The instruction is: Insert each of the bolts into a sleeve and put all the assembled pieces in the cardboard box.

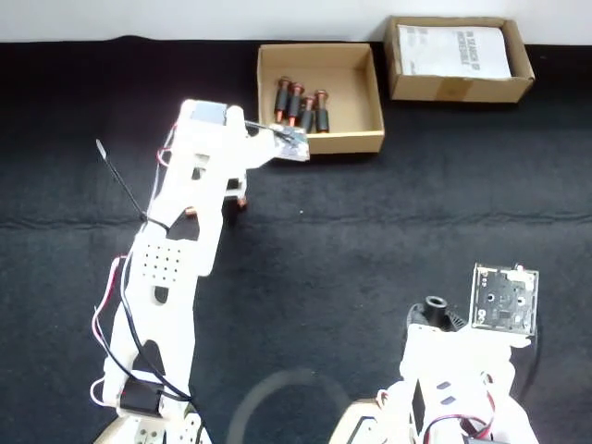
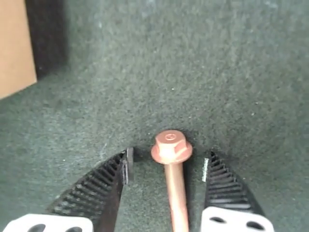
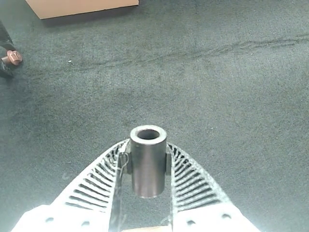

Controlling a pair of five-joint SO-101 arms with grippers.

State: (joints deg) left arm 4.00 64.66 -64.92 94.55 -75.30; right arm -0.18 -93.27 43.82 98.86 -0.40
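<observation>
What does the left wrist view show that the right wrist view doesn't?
Left wrist: left claw open, a copper bolt between its fingers, gaps both sides. Right wrist: right claw shut on a sleeve, bore toward the camera. Both: dark mat, a bit of cardboard box. A copper bolt head sits at the right wrist view's edge, maybe the same bolt.

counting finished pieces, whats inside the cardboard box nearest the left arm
Four assembled pieces lie side by side in the cardboard box. The left arm covers part of its front edge, hiding anything there.
</observation>
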